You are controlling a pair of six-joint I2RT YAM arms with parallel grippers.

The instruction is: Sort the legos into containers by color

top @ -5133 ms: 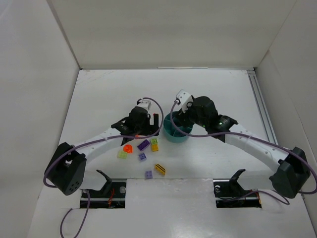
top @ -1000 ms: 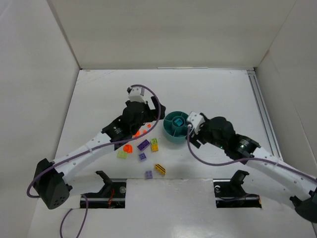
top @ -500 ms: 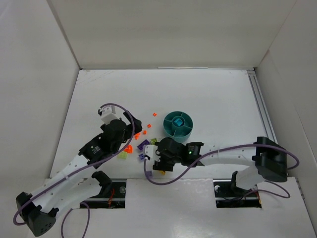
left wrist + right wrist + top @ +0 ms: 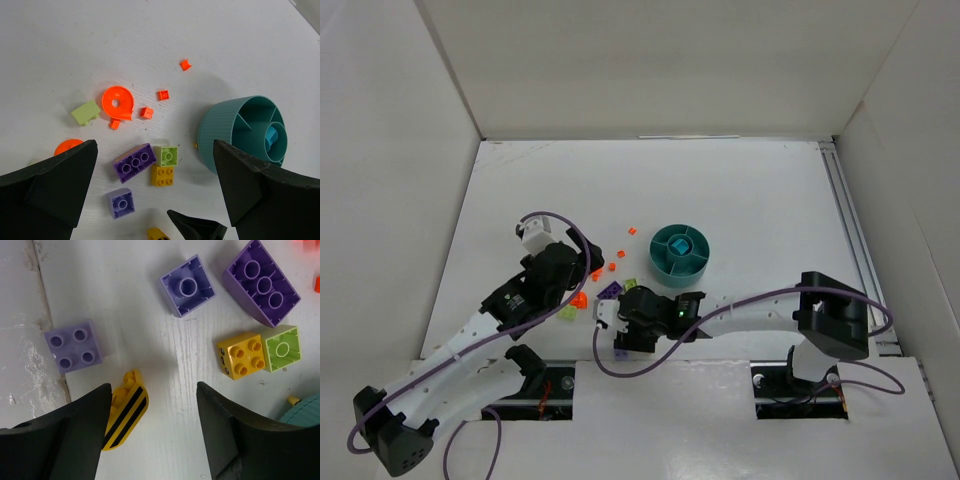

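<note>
You're lining up a pick: right claw (image 4: 152,395) gapes wide, empty, striped yellow brick (image 4: 125,415) beside one finger; centre over it, descend.

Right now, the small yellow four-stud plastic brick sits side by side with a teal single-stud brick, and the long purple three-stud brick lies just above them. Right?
Not quite: the single-stud brick beside the small yellow four-stud plastic brick is lime green, not teal, as the right wrist view shows. The long purple three-stud brick does lie just above them.
</note>
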